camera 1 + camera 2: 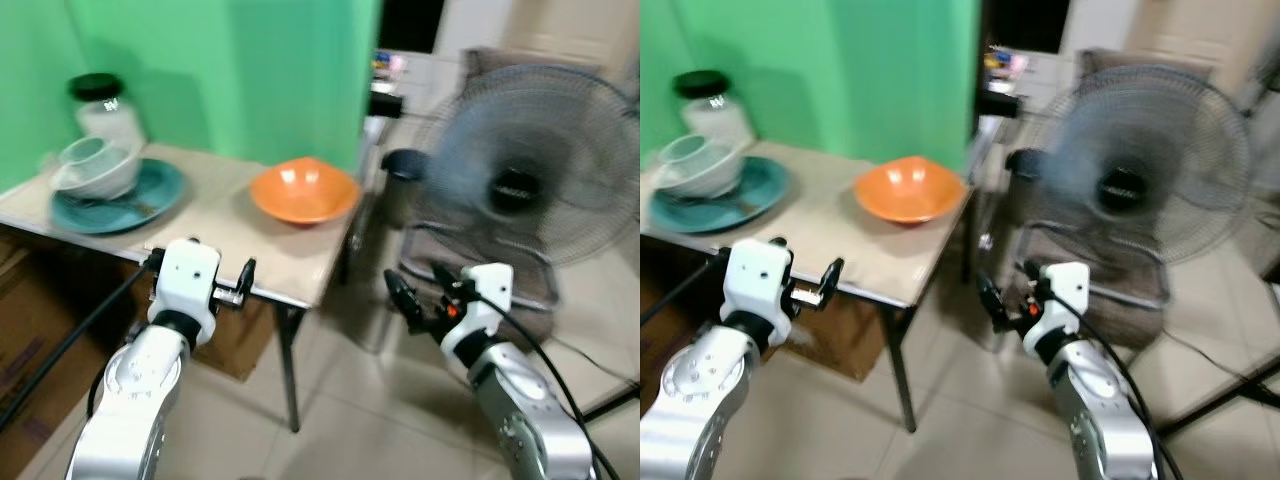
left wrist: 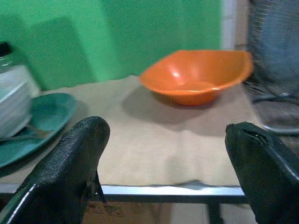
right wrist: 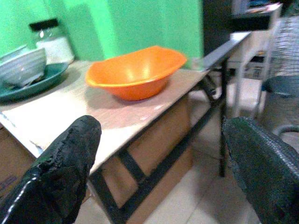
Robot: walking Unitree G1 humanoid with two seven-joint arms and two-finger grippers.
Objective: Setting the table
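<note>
**Fan, green backdrop and boxes around the scene**

A big grey standing fan [image 1: 520, 180] is sitting on the tiled floor [image 1: 380, 410] just right of the worktop, its round wire grille facing us. A green wall [image 1: 230, 70] is filling the background. Cardboard boxes [image 1: 40, 330] are sitting underneath the worktop. A black cable [image 1: 575, 355] is trailing across the floor by the fan.

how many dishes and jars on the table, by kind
orange bowl: 1
white bowl: 1, sitting on the plate
teal plate: 1
glass jar with black lid: 1
light green cup: 1, inside the white bowl
total: 5
</note>
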